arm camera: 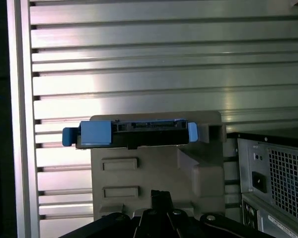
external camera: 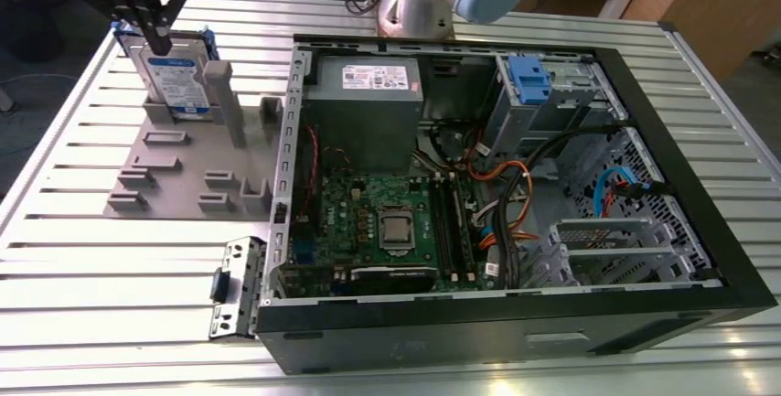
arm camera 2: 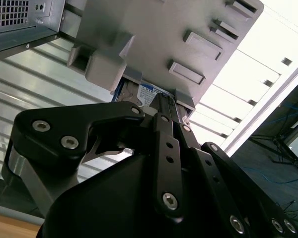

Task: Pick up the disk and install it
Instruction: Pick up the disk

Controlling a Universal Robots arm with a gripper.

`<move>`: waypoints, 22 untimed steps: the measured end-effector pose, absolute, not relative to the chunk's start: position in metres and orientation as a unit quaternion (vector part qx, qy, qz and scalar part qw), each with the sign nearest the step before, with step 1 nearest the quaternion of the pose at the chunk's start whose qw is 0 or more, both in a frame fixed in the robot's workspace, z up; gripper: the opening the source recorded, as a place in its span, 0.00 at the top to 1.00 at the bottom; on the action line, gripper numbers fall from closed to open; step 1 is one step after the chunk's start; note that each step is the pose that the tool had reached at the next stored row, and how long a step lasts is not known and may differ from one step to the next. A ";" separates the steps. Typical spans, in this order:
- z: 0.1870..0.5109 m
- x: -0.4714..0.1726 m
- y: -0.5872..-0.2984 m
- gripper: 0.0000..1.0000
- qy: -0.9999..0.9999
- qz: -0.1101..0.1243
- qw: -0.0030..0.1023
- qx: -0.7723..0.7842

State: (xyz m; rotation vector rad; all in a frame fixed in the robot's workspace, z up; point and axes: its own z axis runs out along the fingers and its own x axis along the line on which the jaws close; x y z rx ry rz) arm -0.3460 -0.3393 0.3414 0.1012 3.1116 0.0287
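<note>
Your black two-fingered gripper (external camera: 156,46) hangs at about eleven o'clock in the exterior view, its fingers drawn together into one narrow tip with nothing pinched between them. Just under it stands the disk (external camera: 177,85), a flat silver-grey hard drive with a white and blue label in a blue plastic bracket, upright on edge in a slot of the grey plastic fixture (external camera: 183,172). In the first wrist view the gripper (arm camera: 159,194) shows apart from the disk (arm camera: 139,130), so you are not holding it. The fixture lies on the slatted aluminium table (external camera: 98,268), just beside the open black computer case (external camera: 488,341), at nine o'clock from it.
</note>
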 end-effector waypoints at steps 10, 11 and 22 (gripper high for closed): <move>0.341 -0.346 -0.339 0.90 1.000 0.010 0.014 -0.026; 0.341 -0.346 -0.339 0.90 0.999 0.010 0.013 -0.032; 0.341 -0.346 -0.339 0.90 0.995 0.011 0.013 -0.094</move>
